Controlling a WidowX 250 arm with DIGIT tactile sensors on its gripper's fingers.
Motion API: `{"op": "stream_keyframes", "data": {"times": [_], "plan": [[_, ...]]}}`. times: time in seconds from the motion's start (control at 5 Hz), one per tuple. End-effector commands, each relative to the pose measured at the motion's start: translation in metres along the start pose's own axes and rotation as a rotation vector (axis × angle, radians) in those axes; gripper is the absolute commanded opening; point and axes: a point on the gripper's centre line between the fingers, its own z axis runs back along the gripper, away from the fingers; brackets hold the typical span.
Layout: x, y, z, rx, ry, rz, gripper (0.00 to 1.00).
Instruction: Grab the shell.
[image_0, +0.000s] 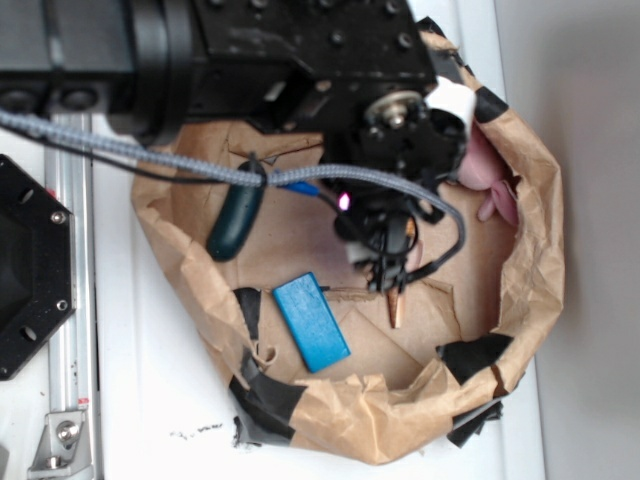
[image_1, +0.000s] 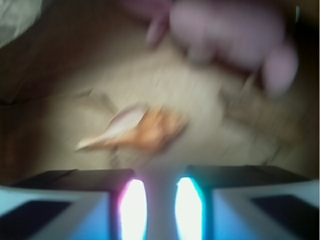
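Exterior view: the black arm reaches in from upper left over a crumpled brown paper nest (image_0: 545, 240) patched with black tape, which sits on a white table (image_0: 150, 400). The gripper (image_0: 385, 262) hangs over the middle of the paper floor, with a small pink light glowing on its body. Only the thin pointed tail of the shell (image_0: 395, 308) shows, poking out just below the gripper; the body is hidden under it. A blue block (image_0: 311, 322) lies flat to the left of the tail, close but apart. A dark teal oblong (image_0: 236, 220) rests near the left wall, under the grey braided cable (image_0: 150, 155). Something pink (image_0: 490, 180) lies against the right wall. Cannot tell from here how the jaws stand

Wrist view, heavily blurred: the shell (image_1: 140, 130) lies on brown paper, orange-brown, tail pointing left, ahead of the fingers (image_1: 134, 210) and not touching them. The jaws stand apart, with a bare gap between the two bright pads and nothing gripped. The pink object (image_1: 235, 40) is at upper right, well apart from the shell
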Motion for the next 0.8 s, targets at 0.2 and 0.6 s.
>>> {"op": "stream_keyframes", "data": {"times": [0.2, 0.6], "plan": [[0.015, -0.013, -0.019, 0.185, -0.056, -0.547, 1.00], [0.001, -0.003, -0.020, 0.112, 0.006, -0.462, 1.00]]}}
